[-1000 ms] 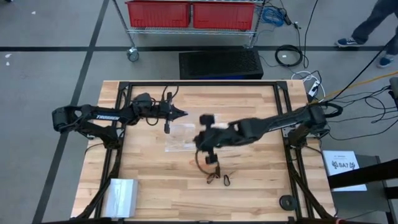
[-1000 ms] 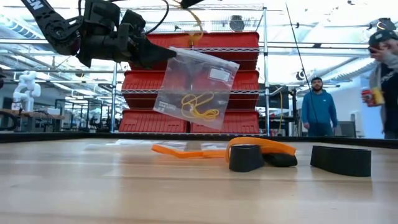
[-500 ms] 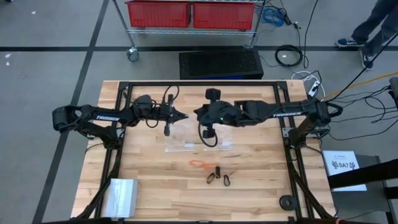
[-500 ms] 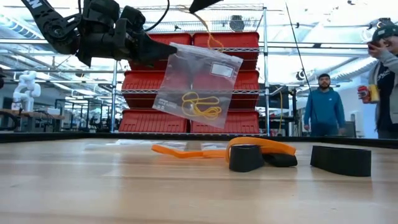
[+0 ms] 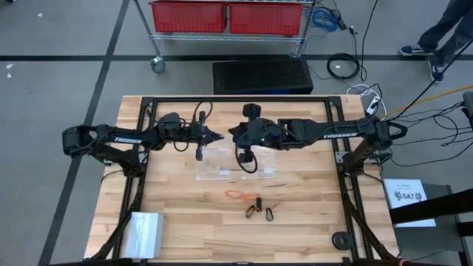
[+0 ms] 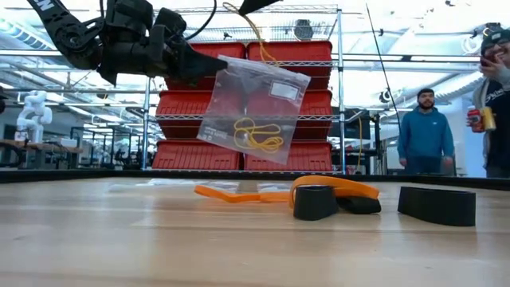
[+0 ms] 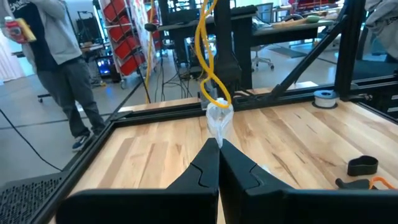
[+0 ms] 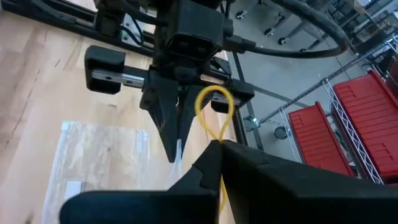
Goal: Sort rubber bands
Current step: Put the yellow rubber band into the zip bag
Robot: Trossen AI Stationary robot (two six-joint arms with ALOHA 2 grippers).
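Note:
A clear plastic bag (image 6: pixel 251 112) with yellow rubber bands (image 6: pixel 255 135) inside hangs above the table from my left gripper (image 6: pixel 209 70), which is shut on it. My right gripper (image 8: pixel 217 148) stands just above and beside it, shut on one yellow rubber band (image 6: pixel 261 38). That band dangles down to the bag's top edge. On the table lie an orange band (image 5: pixel 236 193) and three black bands (image 5: pixel 253 207), close together. My left gripper pinches the bag's upper corner (image 7: pixel 219 123) between its two fingers, which point level from the table's left. The bag hangs below, tilted and clear of the table. My right gripper pinches the yellow band's loop (image 8: pixel 214 107) at its fingertips, coming from the table's right and slanting down. The band hangs slack below the fingers, and its lower end (image 7: pixel 217 98) meets the bag's top.
More clear bags (image 5: pixel 230 168) lie flat on the wood under the grippers. A stack of bags (image 5: pixel 144 233) sits at the near left corner. People stand in the room beyond the far edge (image 6: pixel 424 131). A red-bin shelf (image 6: pixel 255 151) is behind the table.
My right gripper has come up from the loose bands near the table's middle toward the far edge and my left gripper, carrying a yellow band. The band now hangs over the bag's top. The bag and my left gripper have stayed put.

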